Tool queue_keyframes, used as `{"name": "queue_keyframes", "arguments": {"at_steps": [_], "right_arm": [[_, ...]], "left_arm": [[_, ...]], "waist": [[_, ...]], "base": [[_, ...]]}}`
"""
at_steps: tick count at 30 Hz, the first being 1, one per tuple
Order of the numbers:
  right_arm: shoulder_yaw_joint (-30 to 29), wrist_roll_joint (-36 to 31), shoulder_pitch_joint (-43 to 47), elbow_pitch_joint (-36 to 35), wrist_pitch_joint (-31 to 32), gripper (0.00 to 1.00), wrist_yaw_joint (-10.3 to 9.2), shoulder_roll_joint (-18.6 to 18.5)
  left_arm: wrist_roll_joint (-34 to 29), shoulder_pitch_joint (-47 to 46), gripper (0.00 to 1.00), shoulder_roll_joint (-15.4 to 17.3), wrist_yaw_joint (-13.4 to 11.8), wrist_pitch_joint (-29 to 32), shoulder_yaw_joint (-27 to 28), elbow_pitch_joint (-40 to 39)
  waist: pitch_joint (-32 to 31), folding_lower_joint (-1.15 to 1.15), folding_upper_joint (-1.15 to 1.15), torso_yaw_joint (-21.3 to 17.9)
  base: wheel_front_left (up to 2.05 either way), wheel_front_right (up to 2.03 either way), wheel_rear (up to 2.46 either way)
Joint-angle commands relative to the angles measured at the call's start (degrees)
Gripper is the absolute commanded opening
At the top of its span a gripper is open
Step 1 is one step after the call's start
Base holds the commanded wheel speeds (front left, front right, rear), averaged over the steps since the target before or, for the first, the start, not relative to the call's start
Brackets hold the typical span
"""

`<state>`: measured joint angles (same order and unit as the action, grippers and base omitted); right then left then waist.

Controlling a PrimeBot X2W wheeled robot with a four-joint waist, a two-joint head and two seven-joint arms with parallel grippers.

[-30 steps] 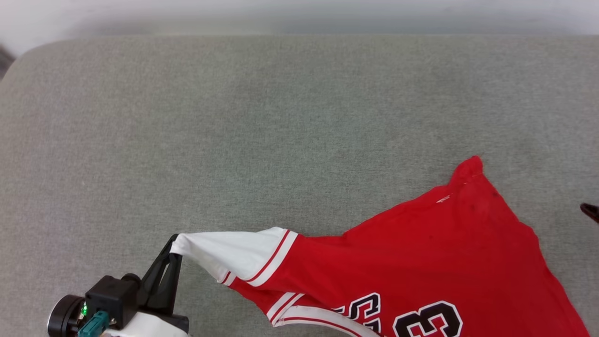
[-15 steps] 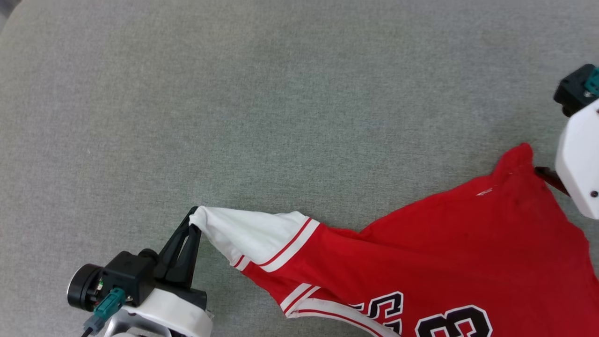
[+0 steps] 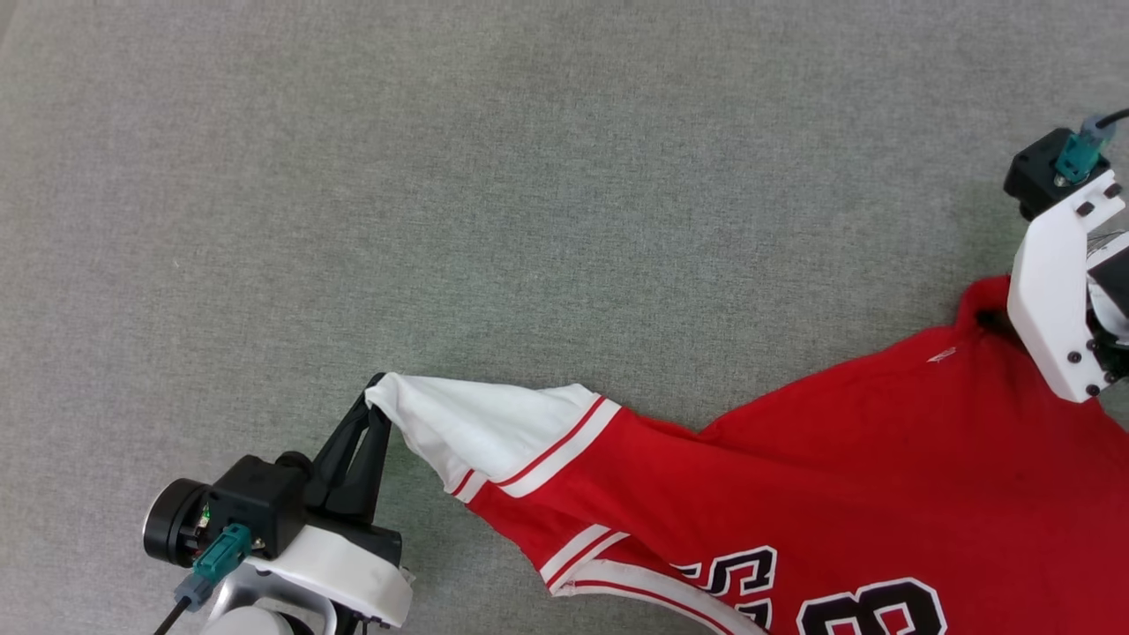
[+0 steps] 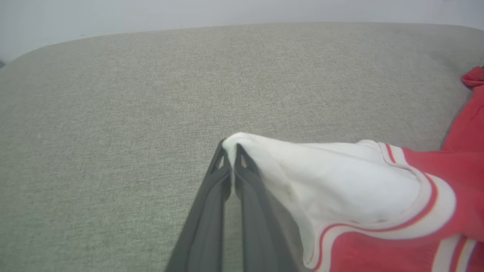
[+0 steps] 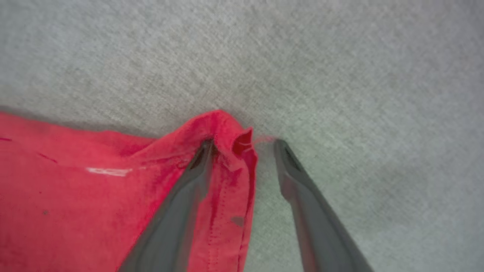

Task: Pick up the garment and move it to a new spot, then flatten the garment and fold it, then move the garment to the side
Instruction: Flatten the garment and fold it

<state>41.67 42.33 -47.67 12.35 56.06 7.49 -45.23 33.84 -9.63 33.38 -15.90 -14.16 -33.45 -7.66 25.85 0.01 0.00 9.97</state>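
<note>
The garment (image 3: 794, 476) lies toward 5 o'clock on the grey cushion (image 3: 529, 176), its white sleeve tip (image 3: 397, 401) clamped in the left hand (image 3: 375, 392) at 7. At 3, the right hand (image 5: 243, 145) stands apart astride a red corner (image 5: 223, 122); a shallow pinch there could slip off.

Shirt (image 3: 882, 476): large black characters with white outline on red front, at bottom edge of head view, cut off by frame. Rightmost character (image 3: 873, 608) rounded, 3 or 8, cannot tell which. Neighbouring character (image 3: 736, 578) on its left only partly visible, unreadable. Small white mark (image 3: 942, 354) near shirt's far edge too small to read; blurred in right wrist view too. No other text legible.
</note>
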Motion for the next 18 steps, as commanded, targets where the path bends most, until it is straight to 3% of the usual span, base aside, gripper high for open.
{"name": "queue_keyframes", "arguments": {"at_steps": [1,11,18], "right_arm": [[2.5,0.2,2.6,2.0,-0.2,0.00,0.00,0.4],[6.3,3.1,0.2,-1.4,-16.8,0.00,-0.02,-3.1],[5.6,3.7,-1.9,-4.5,-26.5,0.00,-0.02,-6.2]], "left_arm": [[-0.5,-0.5,0.00,-0.2,0.2,-0.3,-0.1,0.1],[-1.3,-3.1,0.00,2.1,1.7,0.6,0.0,1.4],[-1.9,-9.3,0.00,4.2,3.6,3.5,0.9,-0.8]], "waist": [[-0.7,-0.01,0.00,-0.2],[-9.3,-0.01,0.00,-2.4],[-13.6,-0.01,0.00,-4.5]], "base": [[0.00,0.00,0.00],[0.00,0.00,0.00],[0.00,0.00,0.00]]}}
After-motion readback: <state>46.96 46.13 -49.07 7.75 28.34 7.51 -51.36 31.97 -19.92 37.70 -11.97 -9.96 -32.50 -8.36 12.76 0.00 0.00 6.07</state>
